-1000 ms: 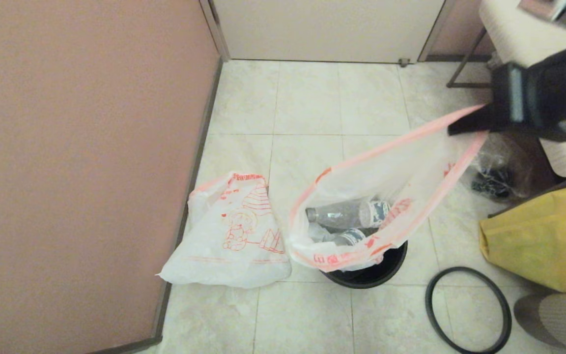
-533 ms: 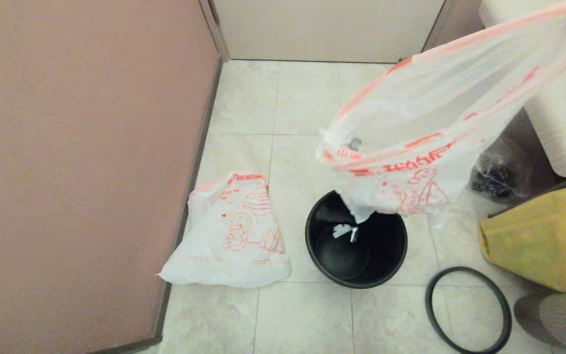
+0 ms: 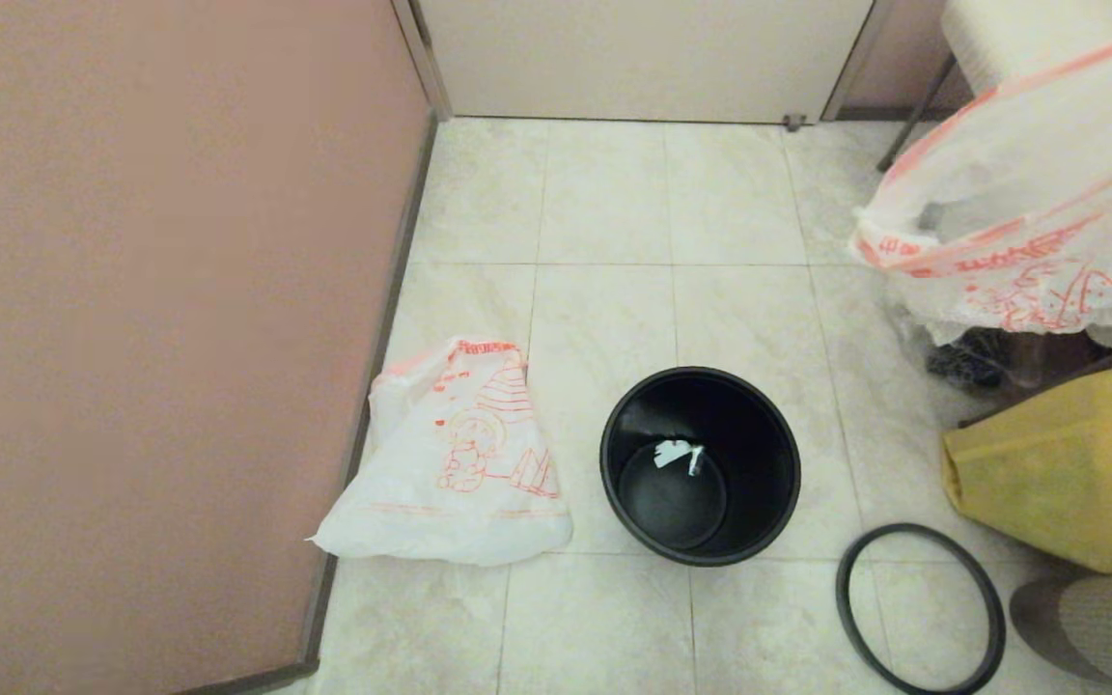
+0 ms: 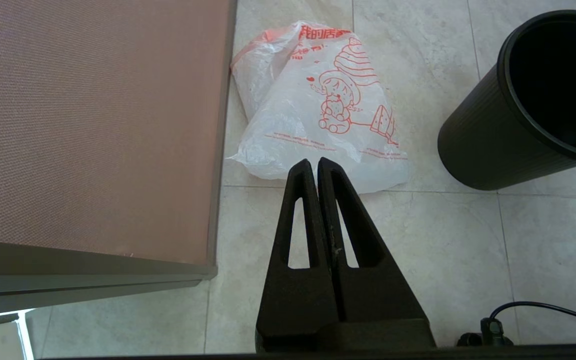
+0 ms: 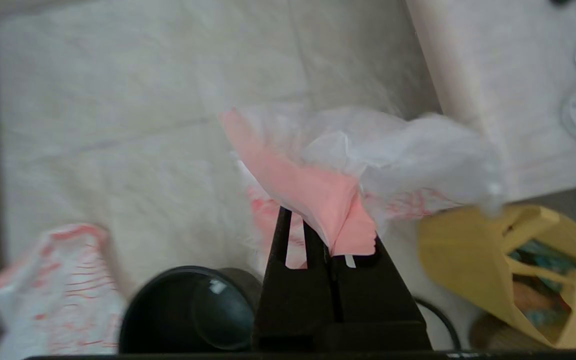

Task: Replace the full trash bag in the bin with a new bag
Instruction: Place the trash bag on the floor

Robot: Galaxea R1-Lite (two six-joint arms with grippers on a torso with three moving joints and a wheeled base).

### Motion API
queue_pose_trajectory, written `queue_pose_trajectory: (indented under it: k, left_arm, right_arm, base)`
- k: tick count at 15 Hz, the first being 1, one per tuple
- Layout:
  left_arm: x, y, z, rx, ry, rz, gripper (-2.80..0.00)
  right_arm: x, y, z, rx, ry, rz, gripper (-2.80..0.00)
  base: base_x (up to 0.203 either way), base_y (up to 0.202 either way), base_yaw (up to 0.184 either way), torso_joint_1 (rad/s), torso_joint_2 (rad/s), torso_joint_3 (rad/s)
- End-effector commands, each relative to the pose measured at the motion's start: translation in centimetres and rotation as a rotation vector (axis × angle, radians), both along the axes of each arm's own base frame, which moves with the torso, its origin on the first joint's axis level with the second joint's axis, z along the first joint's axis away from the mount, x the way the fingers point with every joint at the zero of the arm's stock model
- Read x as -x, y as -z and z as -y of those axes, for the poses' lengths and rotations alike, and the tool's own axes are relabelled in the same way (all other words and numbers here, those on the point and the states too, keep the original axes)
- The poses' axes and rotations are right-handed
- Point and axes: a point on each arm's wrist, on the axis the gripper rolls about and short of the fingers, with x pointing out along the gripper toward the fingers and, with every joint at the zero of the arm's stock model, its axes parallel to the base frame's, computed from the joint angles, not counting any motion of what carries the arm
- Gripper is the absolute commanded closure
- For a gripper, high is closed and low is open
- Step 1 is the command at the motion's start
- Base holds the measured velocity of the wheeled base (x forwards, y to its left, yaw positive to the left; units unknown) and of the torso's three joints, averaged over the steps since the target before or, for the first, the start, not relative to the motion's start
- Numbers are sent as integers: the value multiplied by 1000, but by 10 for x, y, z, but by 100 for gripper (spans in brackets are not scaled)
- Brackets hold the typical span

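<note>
Now the full trash bag (image 3: 1029, 232) hangs clear of the bin (image 3: 700, 465), its pink band pinched in the right gripper (image 5: 318, 225); left gripper (image 4: 314, 165) parked, closed.

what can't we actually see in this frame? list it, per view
- Head view: right hand is out of frame; the full trash bag is cut by the right edge.
- Head view: the clear bag is half hidden behind the full bag, contents unreadable.
- Right wrist view: right hand grips the orange band; motion blur hides the bag's contents.
- Scrap in the bin: too small to identify.
</note>
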Motion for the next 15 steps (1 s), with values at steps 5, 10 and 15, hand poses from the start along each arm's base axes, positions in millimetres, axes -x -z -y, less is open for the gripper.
queue_pose_trajectory:
  k: [5, 10, 15]
  left_arm:
    - [0, 0, 0, 0, -1, 0, 0]
    - [0, 0, 0, 0, -1, 0, 0]
    - [0, 0, 0, 0, -1, 1, 0]
  right_arm:
    - [-143, 83, 51, 26, 126, -226, 0]
    - [-231, 170, 100, 106, 280, -296, 0]
    - [-247, 249, 109, 111, 283, -611, 0]
  base:
    - [0, 0, 0, 0, 0, 0]
    - [0, 0, 0, 0, 0, 0]
    - [0, 0, 0, 0, 0, 0]
